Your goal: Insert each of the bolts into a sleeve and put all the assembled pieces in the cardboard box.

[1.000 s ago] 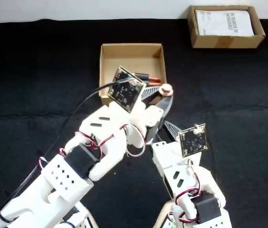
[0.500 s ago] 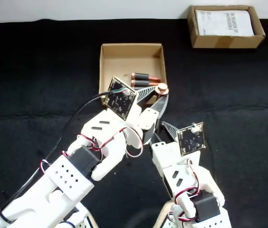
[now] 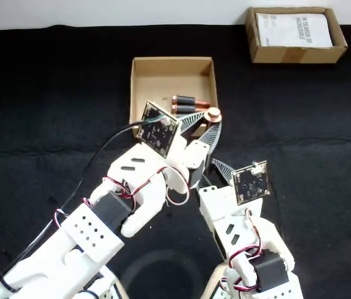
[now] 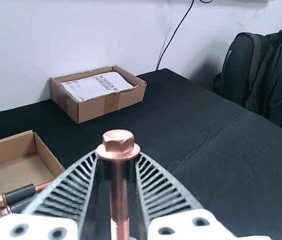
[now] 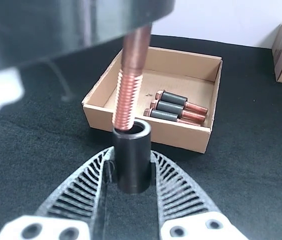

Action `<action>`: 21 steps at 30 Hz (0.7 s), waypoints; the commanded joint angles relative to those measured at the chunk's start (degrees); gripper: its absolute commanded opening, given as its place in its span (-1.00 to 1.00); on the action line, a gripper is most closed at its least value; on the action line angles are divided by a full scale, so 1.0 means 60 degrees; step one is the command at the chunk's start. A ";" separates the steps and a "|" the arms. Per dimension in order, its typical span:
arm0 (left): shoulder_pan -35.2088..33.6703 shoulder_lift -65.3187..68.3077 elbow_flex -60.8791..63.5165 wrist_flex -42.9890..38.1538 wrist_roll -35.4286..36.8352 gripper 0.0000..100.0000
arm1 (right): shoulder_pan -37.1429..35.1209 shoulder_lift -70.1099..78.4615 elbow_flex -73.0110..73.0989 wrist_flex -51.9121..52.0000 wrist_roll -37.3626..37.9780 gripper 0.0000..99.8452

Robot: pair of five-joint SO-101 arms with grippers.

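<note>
Table (image 3: pixel 38 93): one, under black cloth; its far edge meets a white wall.

Arms: two, side by side at the near edge. The left one slants up toward the box, and the right one stands lower.

Boxes: two.
- Cardboard box (image 3: pixel 172 60): open-topped, mid-table, just beyond the grippers.
- Second box (image 3: pixel 297 55): at the far right by the table edge, well apart, holding a printed sheet (image 3: pixel 294 30).
- A wide stretch of black cloth lies between the two boxes and to the left of the cardboard box.

Left gripper (image 4: pixel 117 165): pinches one bolt (image 4: pixel 118 145) by its shank. From overhead the hex head sits just at the box's near right corner.

Right gripper (image 5: pixel 131 156): fingers pressed against one dark sleeve (image 5: pixel 132 160), held upright with its mouth open upward.

Bolt to sleeve: the threaded tip is at the rim of the sleeve's mouth (whether it has entered the bore, cannot tell).

Assembled pieces (image 5: pixel 173 107): three counted from the right wrist view. They lie side by side on the box floor toward its right wall, heads pointing the same way. From overhead, two show past the left arm's camera board.
</note>
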 commanded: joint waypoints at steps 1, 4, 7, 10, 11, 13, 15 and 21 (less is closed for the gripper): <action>0.0066 0.0007 -0.0388 -0.0103 0.0059 -0.98 | 0.0095 0.0007 -0.0418 -0.0066 -0.0044 -0.99; 0.0125 0.0007 -0.0388 -0.0117 0.0117 -0.98 | 0.0095 0.0007 -0.0256 -0.0081 -0.0029 -0.99; 0.0154 -0.0051 -0.0403 -0.0073 0.0791 -0.98 | 0.0095 0.0007 -0.0227 -0.0139 -0.0029 -0.99; 0.0110 -0.0037 -0.0374 0.0161 0.0908 -0.98 | 0.0081 0.0007 -0.0242 -0.0139 -0.0029 -0.99; 0.0110 -0.0037 -0.0374 0.0161 0.0908 -0.98 | 0.0081 0.0007 -0.0242 -0.0139 -0.0029 -0.99; 0.0110 -0.0051 -0.0403 0.0132 0.0908 -0.98 | 0.0081 0.0007 -0.0242 -0.0139 -0.0044 -0.99; 0.0125 -0.0051 -0.0418 0.0117 0.0908 -0.98 | 0.0081 0.0007 -0.0242 -0.0139 -0.0044 -0.99; 0.0139 0.0007 -0.0755 0.0132 0.0923 -0.98 | 0.0081 0.0007 -0.0242 -0.0139 -0.0029 -0.99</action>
